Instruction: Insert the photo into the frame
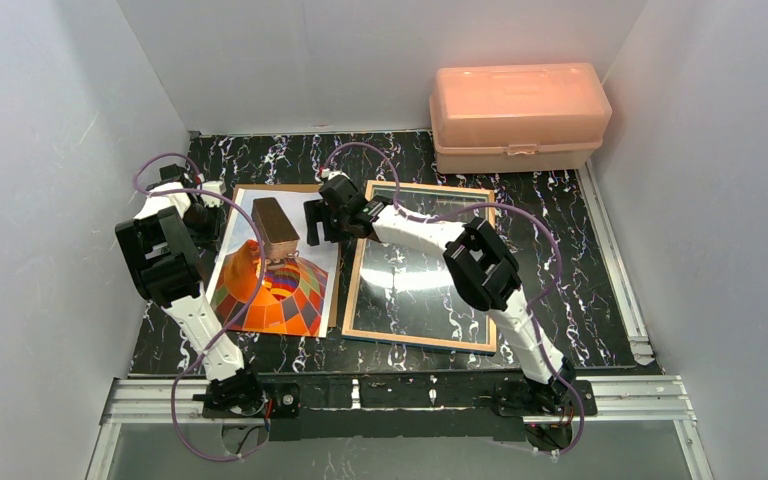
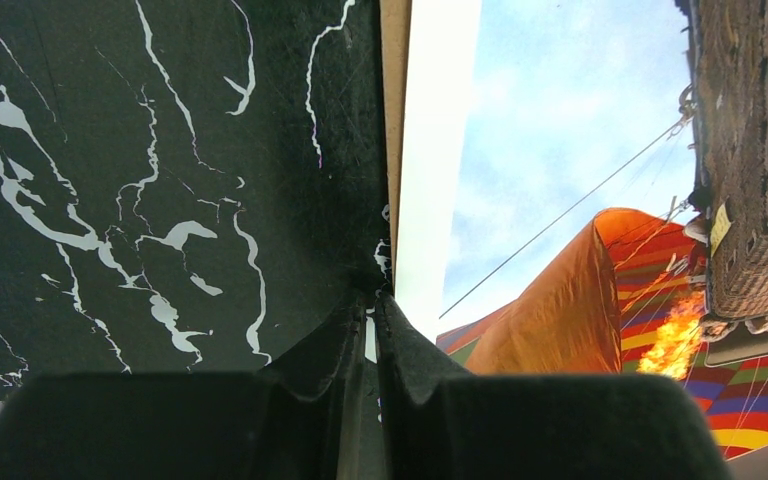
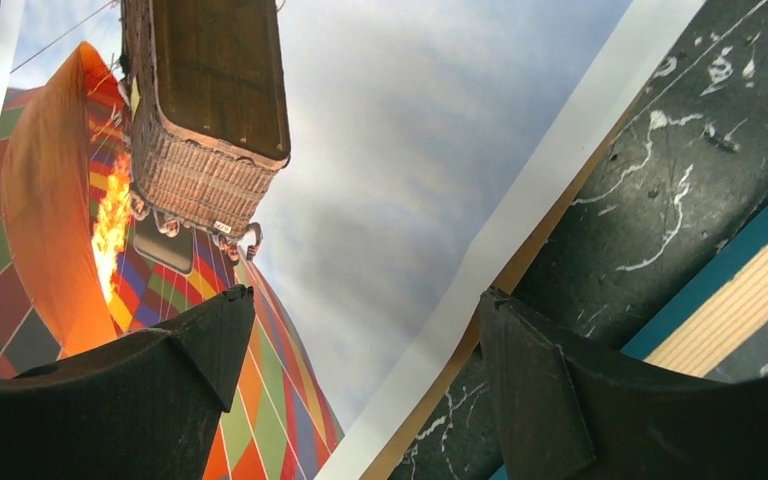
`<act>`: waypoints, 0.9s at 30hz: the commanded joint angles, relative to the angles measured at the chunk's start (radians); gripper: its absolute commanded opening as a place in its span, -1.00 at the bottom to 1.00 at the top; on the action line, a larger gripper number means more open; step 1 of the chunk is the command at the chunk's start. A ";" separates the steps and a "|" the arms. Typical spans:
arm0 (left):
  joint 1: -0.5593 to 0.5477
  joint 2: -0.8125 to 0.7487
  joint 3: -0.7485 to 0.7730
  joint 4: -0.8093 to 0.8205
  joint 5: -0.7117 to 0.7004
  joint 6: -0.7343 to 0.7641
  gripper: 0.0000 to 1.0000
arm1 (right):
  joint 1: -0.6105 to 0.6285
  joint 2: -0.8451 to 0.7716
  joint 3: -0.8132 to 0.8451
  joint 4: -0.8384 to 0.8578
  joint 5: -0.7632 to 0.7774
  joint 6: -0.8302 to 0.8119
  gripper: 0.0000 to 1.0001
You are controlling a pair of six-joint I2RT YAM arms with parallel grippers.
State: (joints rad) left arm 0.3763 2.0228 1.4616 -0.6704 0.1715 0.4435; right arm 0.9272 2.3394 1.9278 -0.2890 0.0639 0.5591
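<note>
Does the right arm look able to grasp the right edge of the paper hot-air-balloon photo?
Probably yes: the open right gripper straddles the edge of the paper hot-air-balloon photo, with nothing blocking it.

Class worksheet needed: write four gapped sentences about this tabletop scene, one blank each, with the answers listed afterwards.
1. The photo lies to the ___ of the frame.
2. The photo shows a hot-air ___.
3. The right fingers, over the photo's edge, are ___.
4. The left fingers are ___.
Answers: left; balloon; open; shut.
</note>
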 commanded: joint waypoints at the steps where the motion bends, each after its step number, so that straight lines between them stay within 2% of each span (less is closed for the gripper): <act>1: -0.014 0.024 -0.037 -0.055 0.058 -0.014 -0.86 | 0.017 -0.122 -0.061 0.118 -0.053 -0.005 0.77; 6: -0.015 0.025 -0.039 -0.055 0.060 -0.014 -0.87 | 0.018 -0.233 -0.215 0.346 -0.129 -0.015 0.75; 10: -0.015 0.027 -0.037 -0.055 0.059 -0.011 -0.88 | 0.015 -0.263 -0.272 0.423 -0.167 -0.014 0.73; 19: -0.014 0.021 -0.046 -0.059 0.064 -0.010 -0.89 | -0.015 -0.165 -0.251 0.393 -0.222 0.088 0.56; 27: -0.014 0.019 -0.044 -0.061 0.069 -0.012 -0.89 | -0.023 -0.093 -0.157 0.209 -0.187 0.075 0.54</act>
State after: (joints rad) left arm 0.3763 2.0228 1.4605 -0.6701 0.1757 0.4416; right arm 0.9066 2.2284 1.7088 0.0040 -0.1329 0.6312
